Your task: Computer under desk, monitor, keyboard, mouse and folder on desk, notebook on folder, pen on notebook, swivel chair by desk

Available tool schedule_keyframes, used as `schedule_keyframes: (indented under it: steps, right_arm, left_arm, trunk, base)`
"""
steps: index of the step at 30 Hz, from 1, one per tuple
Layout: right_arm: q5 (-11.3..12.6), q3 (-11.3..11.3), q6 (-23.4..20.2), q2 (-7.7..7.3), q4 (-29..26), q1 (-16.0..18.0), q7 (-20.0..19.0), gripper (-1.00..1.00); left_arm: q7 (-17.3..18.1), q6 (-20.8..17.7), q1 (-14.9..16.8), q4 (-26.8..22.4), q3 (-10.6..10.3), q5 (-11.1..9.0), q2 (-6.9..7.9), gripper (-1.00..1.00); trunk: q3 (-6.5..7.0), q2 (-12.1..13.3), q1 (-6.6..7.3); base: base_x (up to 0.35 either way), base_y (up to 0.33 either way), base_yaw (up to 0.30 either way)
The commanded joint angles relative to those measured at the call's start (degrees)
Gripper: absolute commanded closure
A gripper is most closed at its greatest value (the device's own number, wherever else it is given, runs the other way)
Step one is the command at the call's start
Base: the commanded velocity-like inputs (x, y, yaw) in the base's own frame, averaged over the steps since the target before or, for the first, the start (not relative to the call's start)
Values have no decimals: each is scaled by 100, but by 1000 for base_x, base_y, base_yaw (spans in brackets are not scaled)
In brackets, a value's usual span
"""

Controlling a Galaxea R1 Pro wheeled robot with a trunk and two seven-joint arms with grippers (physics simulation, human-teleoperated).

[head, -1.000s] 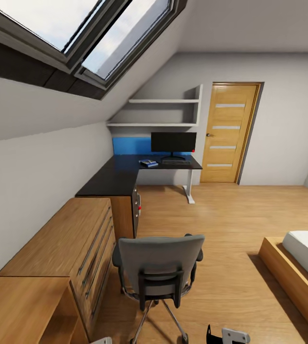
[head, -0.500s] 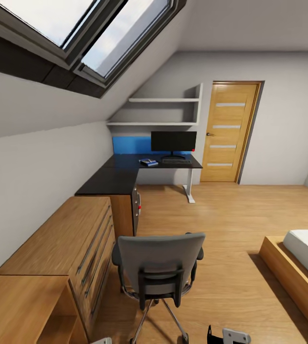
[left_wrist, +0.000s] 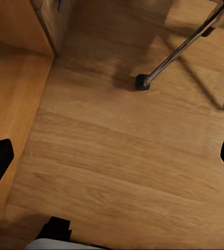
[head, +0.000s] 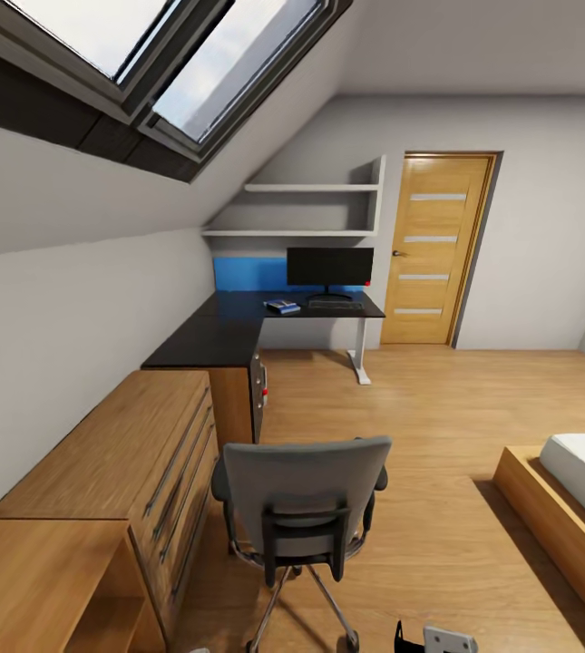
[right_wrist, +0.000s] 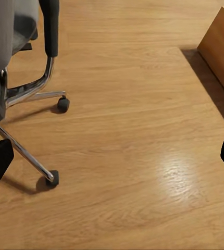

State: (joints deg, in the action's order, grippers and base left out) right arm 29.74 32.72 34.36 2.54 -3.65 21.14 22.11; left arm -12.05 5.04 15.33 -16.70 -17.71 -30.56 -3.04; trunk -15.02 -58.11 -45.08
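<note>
Worktop (head: 229, 337) first: the long black L runs along the sloped wall to the far corner, well apart from the robot. A low light-wood chest of drawers (head: 138, 453) stands nearer along the same wall, and the corner of a bed (head: 564, 508) shows on the opposite side.

Next, the swivel chair (head: 301, 503) stands in the middle of the wooden floor (head: 437, 426), its grey back toward the camera and hiding the seat, so whether the folder lies there cannot be told. It is not yet beside the worktop.

On the far leg of the worktop the monitor (head: 329, 268) stands upright, the keyboard (head: 335, 306) lies just in front of it, and a small blue thing (head: 281, 307) lies beside the keyboard; what it is cannot be made out.

Both tools are spread wide and hold nothing. The left tool (left_wrist: 112, 156) hangs over bare floor near a chair caster (left_wrist: 141, 82); the right tool (right_wrist: 112, 156) looks down past the chair's chrome legs (right_wrist: 28, 156).

Risk, as a judgement: driving forward could bump the chair and roll it off line, or a low-hanging arm could catch on its legs.
</note>
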Motion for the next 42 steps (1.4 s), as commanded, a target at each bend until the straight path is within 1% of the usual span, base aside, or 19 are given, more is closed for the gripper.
schedule_keyframes:
  steps: [1, 42]
  right_arm:
    - [32, 50, 8, 1, 3, 4, 30, -100]
    - [32, 50, -35, 1, 4, 4, 30, -100]
  left_arm:
    - [-34, 24, 5, 11, -49, -53, 4, -100]
    - [-34, 24, 5, 18, -49, -39, -3, -100]
  trunk:
    - [-26, -47, -23]
    - [-762, -1691, -924]
  base:
    - [0, 0, 0]
    - [0, 0, 0]
